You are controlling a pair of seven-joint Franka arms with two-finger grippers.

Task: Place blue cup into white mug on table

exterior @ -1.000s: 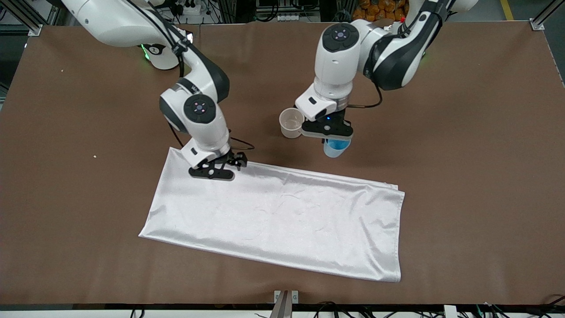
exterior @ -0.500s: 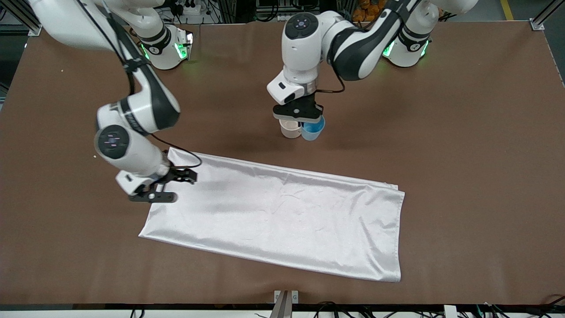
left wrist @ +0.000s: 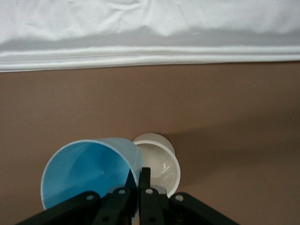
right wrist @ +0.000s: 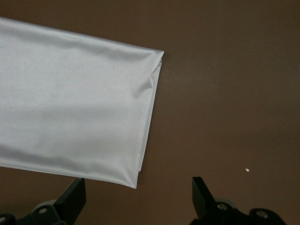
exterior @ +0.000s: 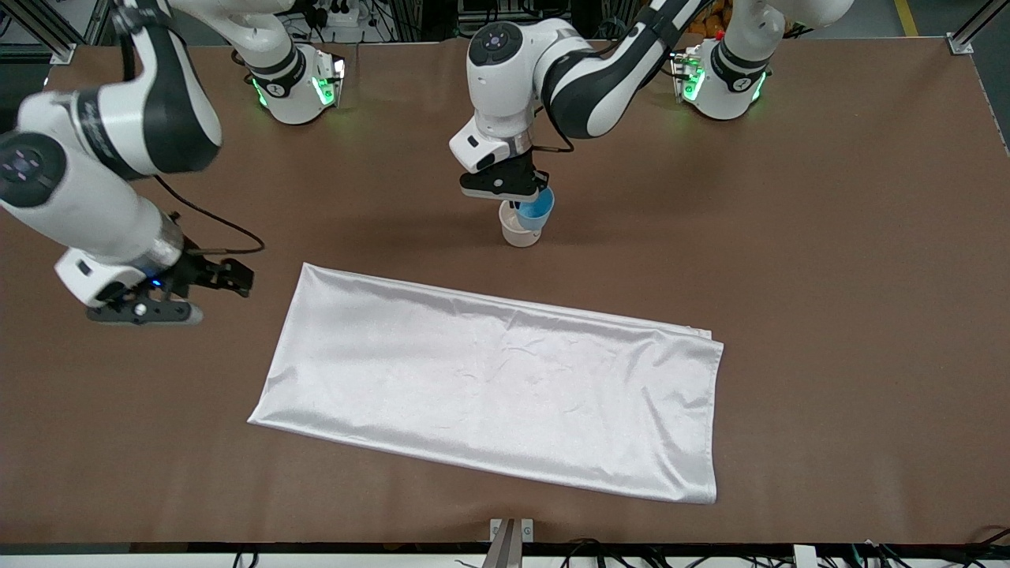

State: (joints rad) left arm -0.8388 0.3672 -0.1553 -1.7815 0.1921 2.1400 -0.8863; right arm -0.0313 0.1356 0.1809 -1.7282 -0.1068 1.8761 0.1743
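The left gripper (exterior: pixel 530 192) pinches the thin wall of the blue cup (exterior: pixel 537 210), a smooth, round plastic cup. It holds the cup up, tilted, right over the white mug (exterior: pixel 518 231). The mug is a small round tube shape, standing on the flat brown table (exterior: pixel 828 260) near the middle, closer to the robots' edge. A shiny white cloth (exterior: pixel 497 386) lies flat nearer the camera's edge. The right gripper (exterior: pixel 189 296) moves away with fingers wide apart over bare table beside the cloth's corner.

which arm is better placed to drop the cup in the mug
Left. Its hand is shut on the bright-blue plastic cup over the small white mug; the open right hand hangs over bare brown table.
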